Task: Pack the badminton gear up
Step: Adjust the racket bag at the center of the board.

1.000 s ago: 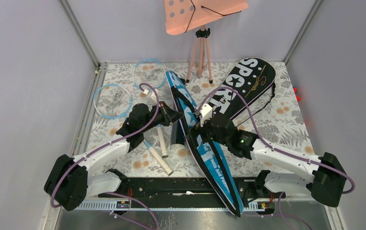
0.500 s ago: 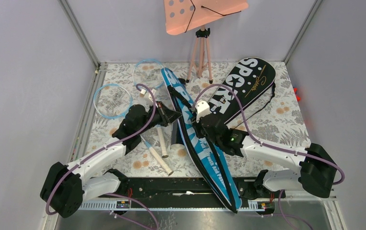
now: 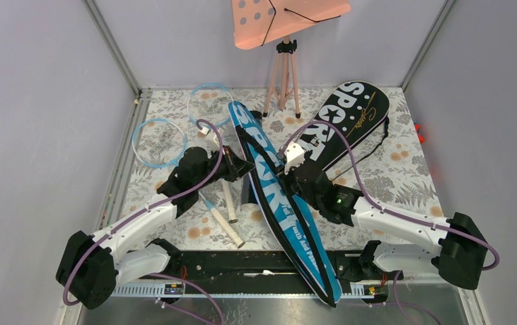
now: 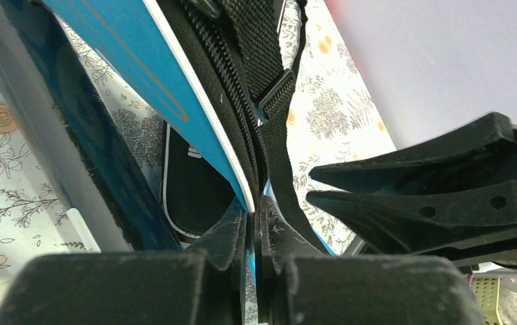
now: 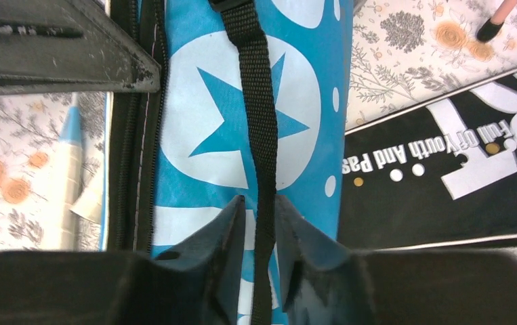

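- The blue SPORT bag [image 3: 301, 237] lies on the diagonal across the middle of the flower-print table [image 3: 404, 176]. Its wide end is far and left of centre, and its narrow end reaches over the near edge between the arm bases.
- The left gripper [image 4: 254, 213] is clamped narrow on the bag's left zip edge, with the blue-and-white rim pinched between its fingers.
- The right gripper [image 5: 262, 217] sits on the bag from the right. Its jaws are narrow around the black strap [image 5: 259, 115], which runs between them and seems pinched, though the contact itself is hidden.
- The black SPORT bag [image 3: 354, 108] lies flat to the far right, with its near end tucked under the blue one.
- Two light-blue racket hoops [image 3: 157, 142] rest at the far left, and white racket grips [image 3: 228, 201] lie just left of the blue bag.
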